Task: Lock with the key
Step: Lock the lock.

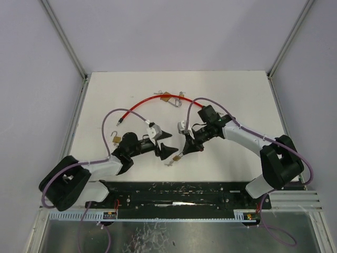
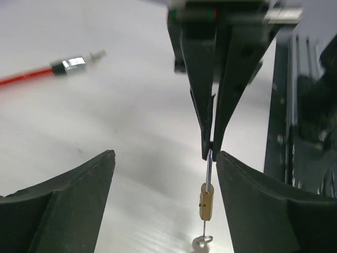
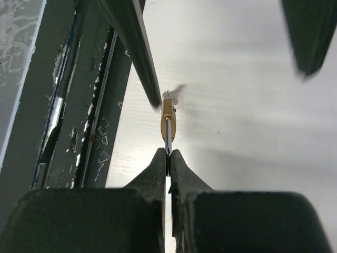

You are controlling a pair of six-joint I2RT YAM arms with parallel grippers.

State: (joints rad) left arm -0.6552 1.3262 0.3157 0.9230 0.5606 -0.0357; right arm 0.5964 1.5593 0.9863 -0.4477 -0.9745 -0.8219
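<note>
Right hand [image 3: 168, 153] pinches shut on the shackle of the padlock [image 3: 168, 117], near the middle of the tabletop's [image 1: 237, 95] near edge. Left hand [image 2: 166, 155] gapes wide just beside it, empty. Its wrist view alone shows the key [image 2: 202, 241] sharply, below the brass body. Farther off, a red cable [image 1: 147, 100] arcs; white tabletop runs to both far corners.

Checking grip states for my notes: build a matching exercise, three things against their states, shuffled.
Things:
1. left gripper
2. right gripper
3. red cable

States:
a. shut on the shackle of the padlock
b. lying on the table
c. fingers open, holding nothing

Pairs: 1-c, 2-a, 3-b
</note>
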